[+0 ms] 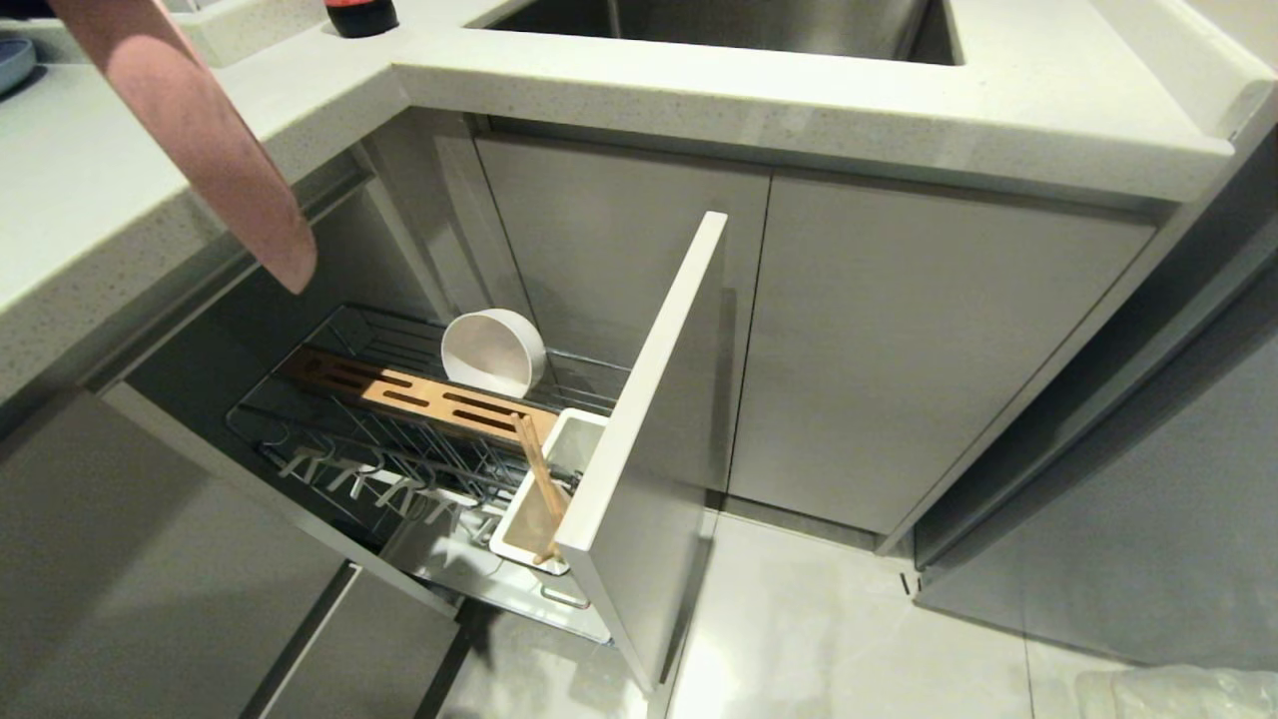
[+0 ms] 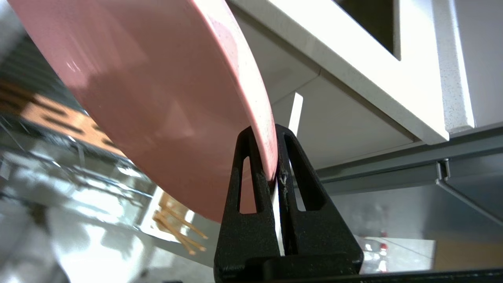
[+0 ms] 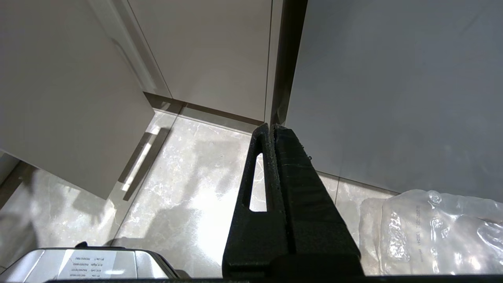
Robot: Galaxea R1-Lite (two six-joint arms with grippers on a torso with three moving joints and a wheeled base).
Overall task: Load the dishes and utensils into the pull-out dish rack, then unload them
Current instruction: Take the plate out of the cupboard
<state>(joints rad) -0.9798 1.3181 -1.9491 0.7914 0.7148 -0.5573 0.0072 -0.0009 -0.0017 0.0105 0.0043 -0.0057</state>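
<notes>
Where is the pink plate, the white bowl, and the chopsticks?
pink plate (image 2: 157, 90), left wrist view, on its broad pink face.
white bowl (image 1: 491, 352), head view, on its inside, in the rack.
chopsticks (image 1: 536, 461), head view, mid-stick, above the white cup.

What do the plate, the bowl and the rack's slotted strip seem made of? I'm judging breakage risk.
Plate: probably glazed ceramic or melamine; smooth pink face with soft sheen. Bowl: likewise, plain glossy white. Strip: looks like bamboo or wood, warm tan and matt, dark cut slots.
</notes>
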